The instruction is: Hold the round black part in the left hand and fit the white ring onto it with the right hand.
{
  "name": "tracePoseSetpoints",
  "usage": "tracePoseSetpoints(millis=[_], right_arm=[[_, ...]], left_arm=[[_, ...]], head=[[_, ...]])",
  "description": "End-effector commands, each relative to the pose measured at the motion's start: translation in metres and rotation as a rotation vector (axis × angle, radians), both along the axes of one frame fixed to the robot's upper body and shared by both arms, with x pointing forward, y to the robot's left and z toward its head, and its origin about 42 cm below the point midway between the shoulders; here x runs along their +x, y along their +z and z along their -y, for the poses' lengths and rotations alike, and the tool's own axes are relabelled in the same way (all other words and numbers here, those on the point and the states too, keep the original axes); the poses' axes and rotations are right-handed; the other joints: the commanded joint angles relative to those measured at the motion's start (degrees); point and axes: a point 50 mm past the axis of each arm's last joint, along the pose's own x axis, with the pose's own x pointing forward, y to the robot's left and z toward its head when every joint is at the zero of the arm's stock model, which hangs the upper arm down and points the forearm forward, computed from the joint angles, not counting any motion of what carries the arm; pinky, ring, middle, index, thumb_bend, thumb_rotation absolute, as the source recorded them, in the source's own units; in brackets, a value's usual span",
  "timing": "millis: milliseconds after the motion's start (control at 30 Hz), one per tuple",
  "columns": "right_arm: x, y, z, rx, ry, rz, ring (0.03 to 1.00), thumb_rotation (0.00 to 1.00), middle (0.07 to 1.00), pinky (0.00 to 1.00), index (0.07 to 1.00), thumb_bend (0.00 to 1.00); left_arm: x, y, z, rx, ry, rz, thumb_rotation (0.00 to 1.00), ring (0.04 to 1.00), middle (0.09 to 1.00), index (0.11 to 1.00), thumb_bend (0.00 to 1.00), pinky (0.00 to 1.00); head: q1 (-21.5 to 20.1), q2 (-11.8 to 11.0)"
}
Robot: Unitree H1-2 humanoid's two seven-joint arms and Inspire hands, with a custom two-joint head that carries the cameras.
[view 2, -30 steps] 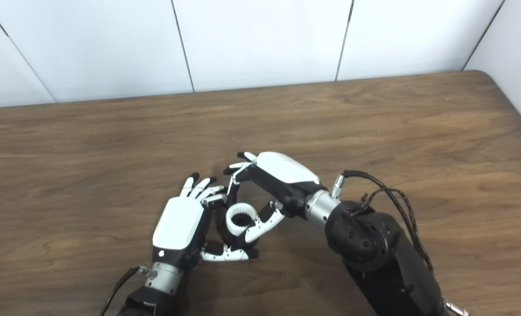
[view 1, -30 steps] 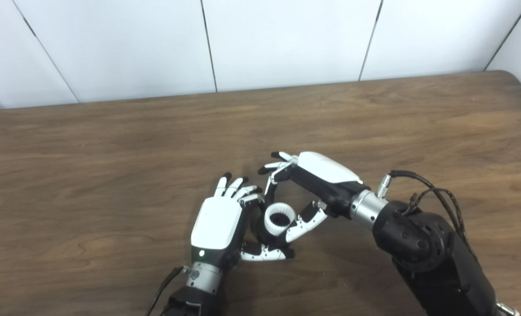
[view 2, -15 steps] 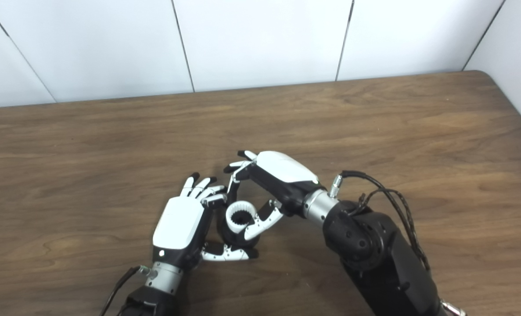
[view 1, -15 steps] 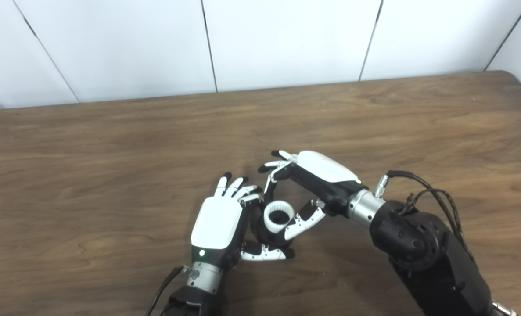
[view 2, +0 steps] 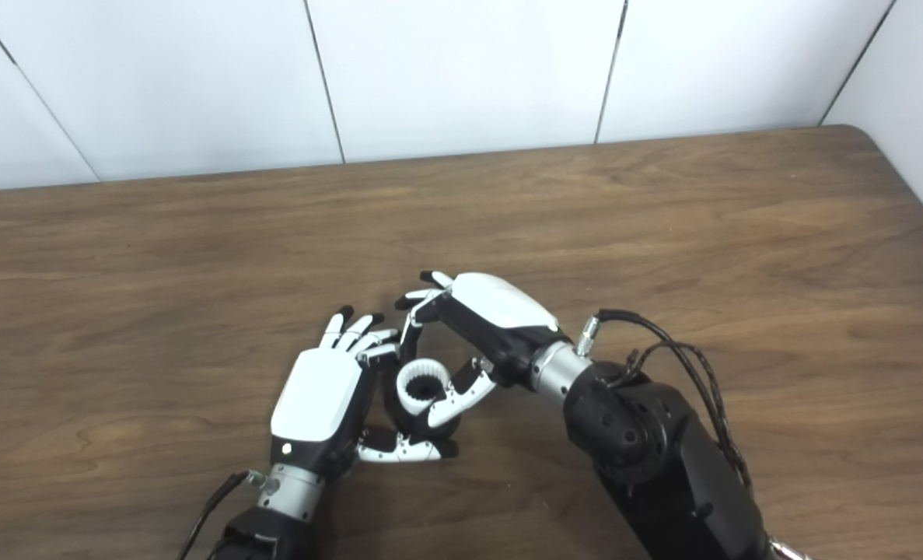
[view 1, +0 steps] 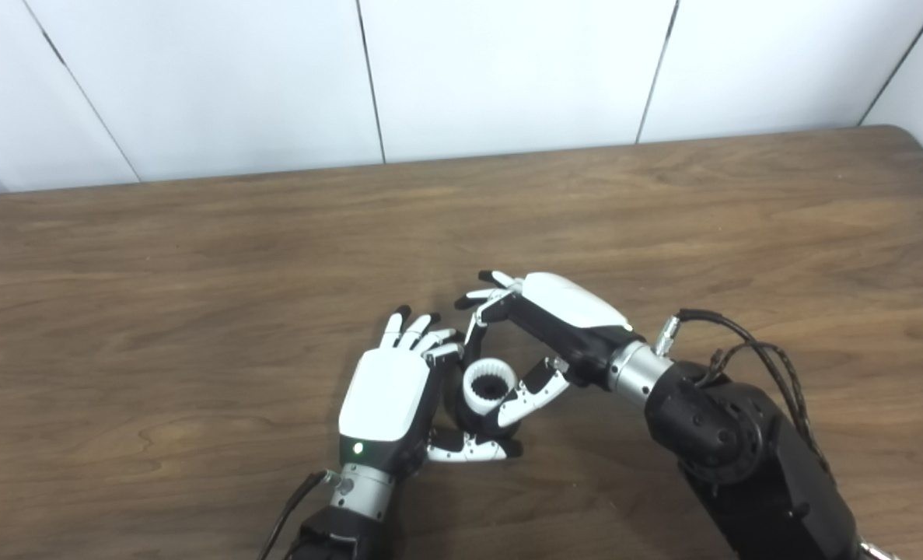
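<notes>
On the wooden table [view 1: 197, 257], the right hand [view 1: 562, 319] pinched the white ring [view 1: 489, 385] at centre, atop the black part [view 1: 469, 416], mostly hidden, which the left hand [view 1: 387, 393] at 9 o'clock cupped, its grip hard to judge.

The short white plastic ring with a toothed inner wall [view 1: 490, 386] sits upright, its opening facing up, on top of the round black part [view 1: 469, 418]. Only the black part's dark lower body shows beneath and beside the ring, low over the brown wooden table, near its front middle.
</notes>
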Motion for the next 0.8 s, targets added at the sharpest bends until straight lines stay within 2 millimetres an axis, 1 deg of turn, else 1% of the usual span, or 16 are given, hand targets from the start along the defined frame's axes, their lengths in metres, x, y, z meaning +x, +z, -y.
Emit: tracePoseSetpoints(millis=[0, 600, 767], right_arm=[[0.0017, 0.0105, -0.0029, 0.014, 0.018, 0.073, 0.997, 0.13, 0.864, 1.0, 0.484, 0.52], [0.002, 0.0032, 0.0031, -0.006, 0.014, 0.057, 0.99, 0.13, 0.863, 1.0, 0.485, 0.52], [0.0014, 0.0038, 0.0044, -0.01, 0.012, 0.051, 0.998, 0.15, 0.879, 1.0, 0.491, 0.52]], left_arm=[[-0.0039, -0.0011, 0.0067, 0.0, -0.013, -0.003, 0.06, 0.9, 0.777, 0.484, 0.52, 1.0], [-0.0037, 0.0004, 0.0076, 0.0, -0.011, -0.003, 0.06, 0.905, 0.785, 0.485, 0.52, 1.0], [-0.0034, 0.0002, 0.008, 0.001, -0.011, -0.004, 0.06, 0.905, 0.785, 0.485, 0.52, 1.0]], head=[[0.0, 0.1], [-0.1, 0.1], [-0.1, 0.1]])
